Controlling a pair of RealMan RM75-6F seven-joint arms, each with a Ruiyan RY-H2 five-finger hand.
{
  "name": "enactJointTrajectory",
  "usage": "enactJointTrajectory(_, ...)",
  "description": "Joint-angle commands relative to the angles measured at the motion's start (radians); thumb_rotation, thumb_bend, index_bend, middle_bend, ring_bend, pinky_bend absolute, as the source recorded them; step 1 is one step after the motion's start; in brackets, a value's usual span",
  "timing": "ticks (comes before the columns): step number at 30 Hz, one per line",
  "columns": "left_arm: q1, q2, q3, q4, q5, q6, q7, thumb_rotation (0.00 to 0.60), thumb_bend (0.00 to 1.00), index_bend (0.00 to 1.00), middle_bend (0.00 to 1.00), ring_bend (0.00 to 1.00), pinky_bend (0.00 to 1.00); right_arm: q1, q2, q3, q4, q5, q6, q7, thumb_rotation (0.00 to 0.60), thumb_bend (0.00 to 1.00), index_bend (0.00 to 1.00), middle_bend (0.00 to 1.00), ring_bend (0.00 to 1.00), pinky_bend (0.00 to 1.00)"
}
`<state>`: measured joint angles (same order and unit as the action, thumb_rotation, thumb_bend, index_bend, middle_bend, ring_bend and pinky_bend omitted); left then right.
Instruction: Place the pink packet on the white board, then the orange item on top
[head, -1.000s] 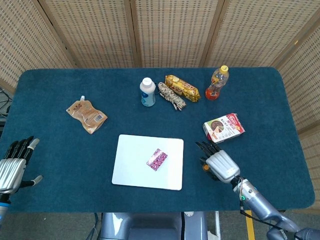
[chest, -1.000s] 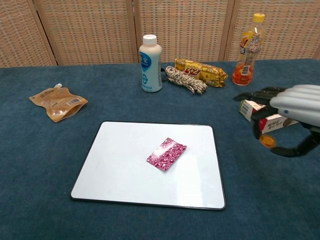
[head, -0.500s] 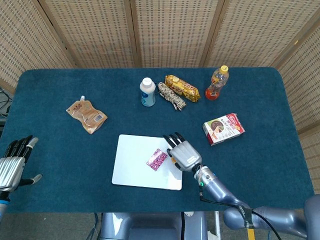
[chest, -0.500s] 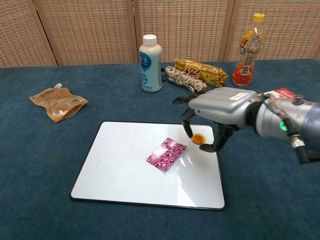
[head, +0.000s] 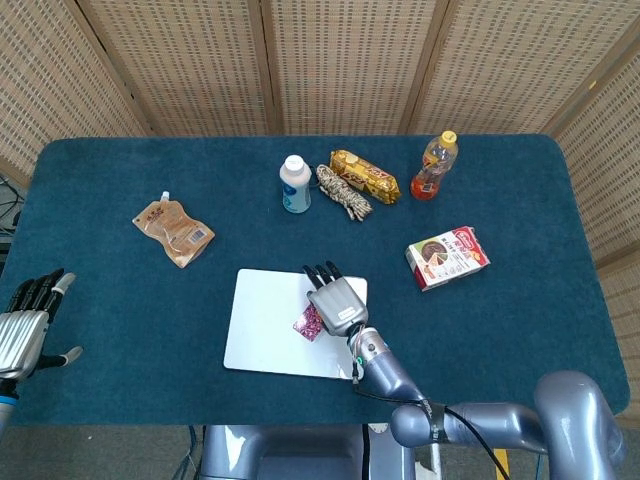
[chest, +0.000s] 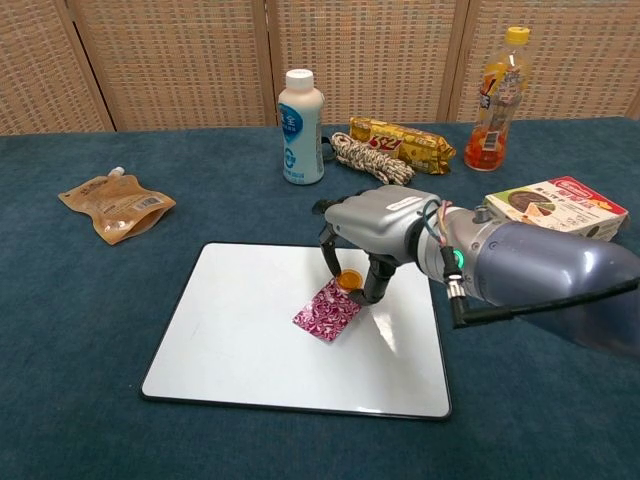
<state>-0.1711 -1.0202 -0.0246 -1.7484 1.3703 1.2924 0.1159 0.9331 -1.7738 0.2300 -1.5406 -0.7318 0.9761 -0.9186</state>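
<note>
The pink packet (chest: 328, 311) (head: 308, 325) lies near the middle of the white board (chest: 240, 340) (head: 265, 320). My right hand (chest: 378, 226) (head: 334, 302) hovers just over the packet's far end and pinches the small orange item (chest: 349, 280) between thumb and a finger. The orange item hangs right above the packet's upper corner; contact cannot be told. My left hand (head: 24, 330) hovers far off at the table's left front edge, fingers apart, holding nothing; the chest view does not show it.
Along the back stand a white bottle (chest: 301, 127), a coiled rope (chest: 371, 158), a yellow snack pack (chest: 401, 143) and an orange drink bottle (chest: 495, 100). A brown pouch (chest: 116, 206) lies at the left, a red box (chest: 556, 206) at the right.
My right hand carried the orange item leftward from beside the red box, over the board's right edge, to just above the pink packet. The left hand stayed put.
</note>
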Motion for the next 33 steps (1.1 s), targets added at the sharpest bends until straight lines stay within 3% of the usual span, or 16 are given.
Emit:
enactJointTrajectory(1,0.000,0.001,0.000,0.000,0.001,0.000,-0.003,0.600,0.00,0.00,0.00,0.00,0.00,0.017,-0.026,0.013,0.017,0.037,0.024,-0.008,0.600,0.40,0.59,0.00,0.00,0.04)
enactJointTrajectory(15,-0.001,0.007,0.000,0.003,0.002,-0.001,-0.020,0.600,0.00,0.00,0.00,0.00,0.00,0.063,-0.103,-0.001,0.058,0.084,0.067,-0.036,0.600,0.38,0.58,0.00,0.00,0.04)
enactJointTrajectory(19,-0.001,0.008,0.001,0.004,0.003,0.000,-0.025,0.600,0.00,0.00,0.00,0.00,0.00,0.068,-0.113,-0.001,0.061,0.093,0.073,-0.036,0.600,0.28,0.37,0.00,0.00,0.04)
enactJointTrajectory(22,0.000,0.009,0.001,0.004,0.005,0.001,-0.028,0.600,0.00,0.00,0.00,0.00,0.00,0.069,-0.114,-0.002,0.057,0.104,0.079,-0.039,0.600,0.26,0.24,0.00,0.00,0.04)
enactJointTrajectory(33,0.002,0.012,0.002,0.005,0.008,0.006,-0.035,0.600,0.00,0.00,0.00,0.00,0.00,0.071,-0.077,0.006,-0.009,0.101,0.125,-0.052,0.600,0.26,0.22,0.00,0.00,0.04)
